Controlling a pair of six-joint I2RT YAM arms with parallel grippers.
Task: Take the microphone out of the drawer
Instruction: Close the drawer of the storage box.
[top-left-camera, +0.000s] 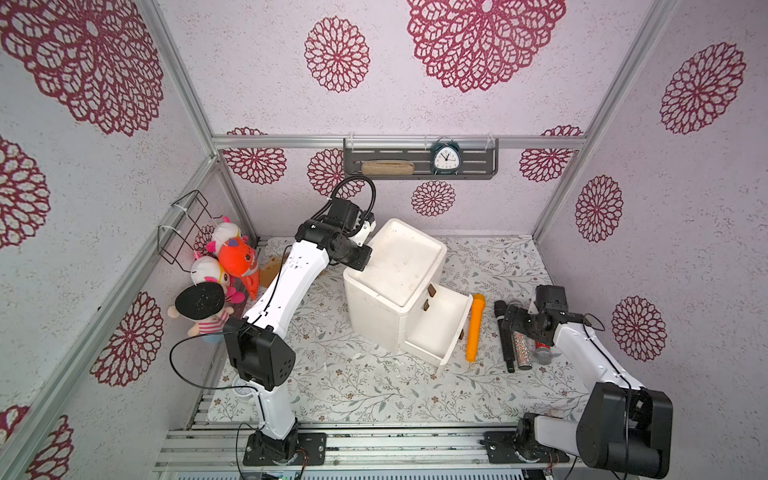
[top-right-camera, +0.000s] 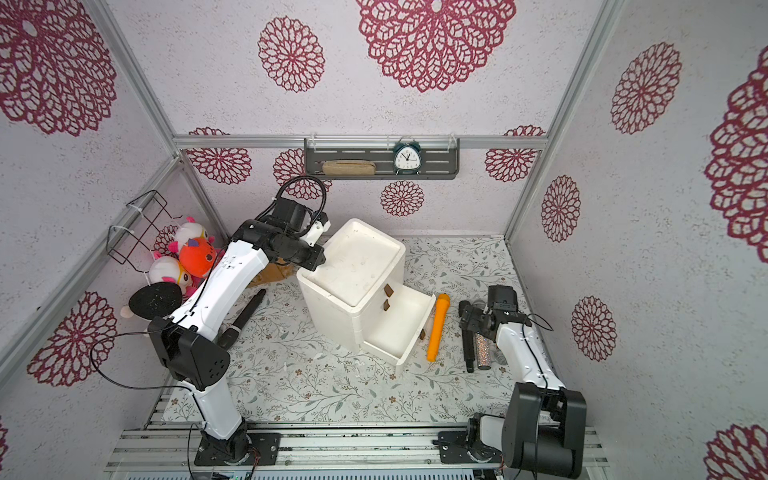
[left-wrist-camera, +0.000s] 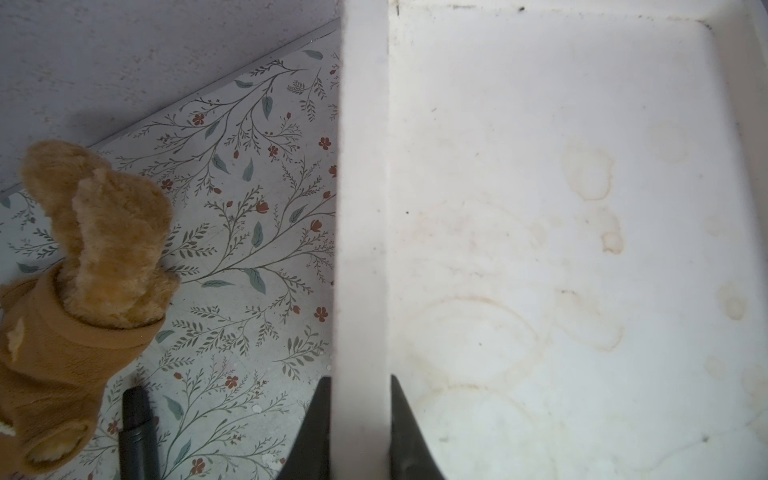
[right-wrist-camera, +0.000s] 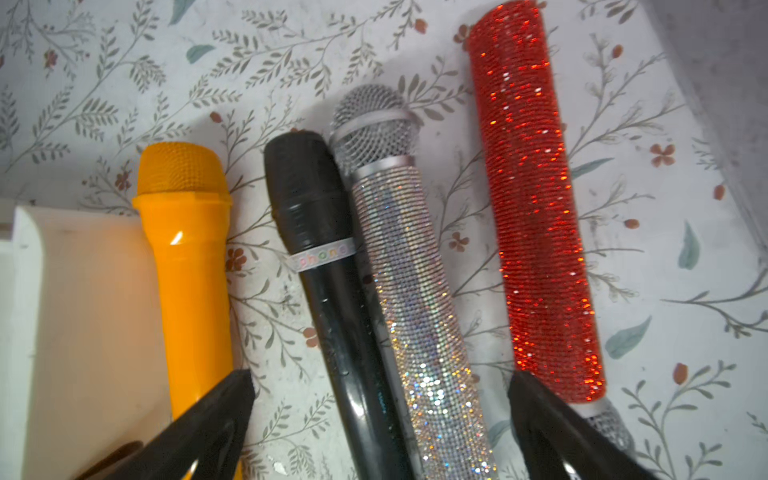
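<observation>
**Cabinet.** White boxy cabinet (top-left-camera: 399, 266), set at an angle on the floral-print tabletop (top-left-camera: 374, 386). One drawer (top-left-camera: 436, 328) is pulled out on the side facing the right arm.

**Microphones, outside the drawer.** Four lie side by side on the tabletop:
- Orange plastic microphone (top-left-camera: 475, 328), just beside the drawer front.
- Slim black microphone (right-wrist-camera: 328, 270) and silver rhinestone microphone (right-wrist-camera: 415, 311), touching along their length.
- Red rhinestone microphone (right-wrist-camera: 536, 208), slightly apart, with its head pointing the opposite way.

**Fifth microphone.** Long black microphone (top-right-camera: 245, 316), lying on the tabletop under the left arm.

**Left fingers** (left-wrist-camera: 316, 424). Closed on the cabinet's raised top rim, one finger on each side.

**Right fingers** (right-wrist-camera: 216, 415). Spread wide and holding nothing. They sit above the slim black and silver microphones, which lie between them in the right wrist view.

**Sundries.**
- Heap of plush toys (top-left-camera: 232, 257) against the left wall.
- Tan plush toy (left-wrist-camera: 83, 270) on the tabletop near the cabinet.
- Dark green alarm clock (top-left-camera: 445, 158) on the grey wall shelf (top-left-camera: 478, 166).
</observation>
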